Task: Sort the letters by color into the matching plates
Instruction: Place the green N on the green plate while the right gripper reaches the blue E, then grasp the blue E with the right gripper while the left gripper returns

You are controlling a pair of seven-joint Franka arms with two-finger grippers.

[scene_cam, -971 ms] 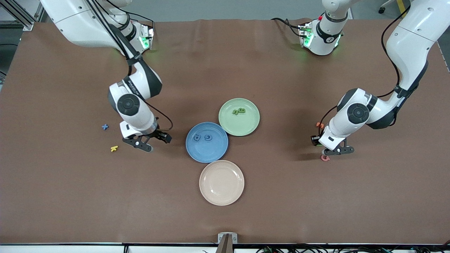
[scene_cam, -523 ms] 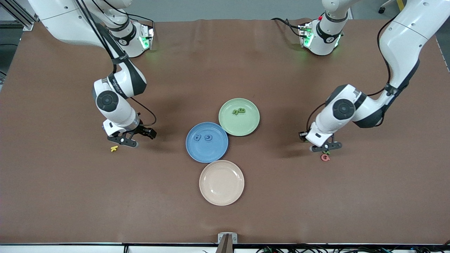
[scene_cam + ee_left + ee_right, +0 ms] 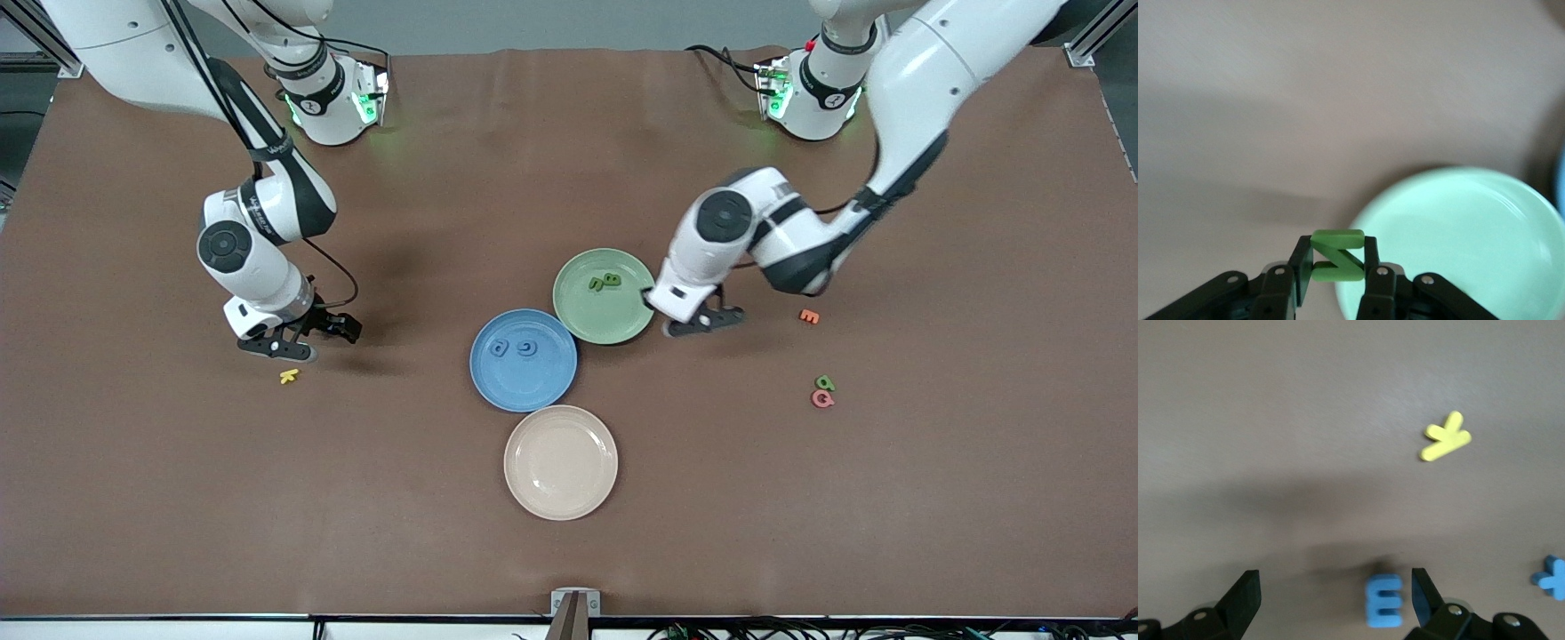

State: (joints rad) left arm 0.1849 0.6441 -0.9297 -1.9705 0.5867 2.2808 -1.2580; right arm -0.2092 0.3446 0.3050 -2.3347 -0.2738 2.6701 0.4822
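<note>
Step in hand: I carry a green Z letter (image 3: 1337, 256) to the pale green plate (image 3: 578, 311); two green letters (image 3: 605, 282) already lie in it.
Left gripper (image 3: 698, 325): fingers pinching the Z, hanging at the plate's rim toward the left arm's end.
Right gripper (image 3: 298, 339): fingers spread wide, low over a blue E (image 3: 1384, 600), beside a yellow letter (image 3: 289, 376).
Blue plate (image 3: 498, 382): holds two blue letters (image 3: 513, 348).
Left to sort: a green letter (image 3: 825, 383) touching a pink one (image 3: 822, 399); a blue plus (image 3: 1553, 577).
Next move: I judge the Z must travel inward over the plate before release; the right must centre on the E.
</note>
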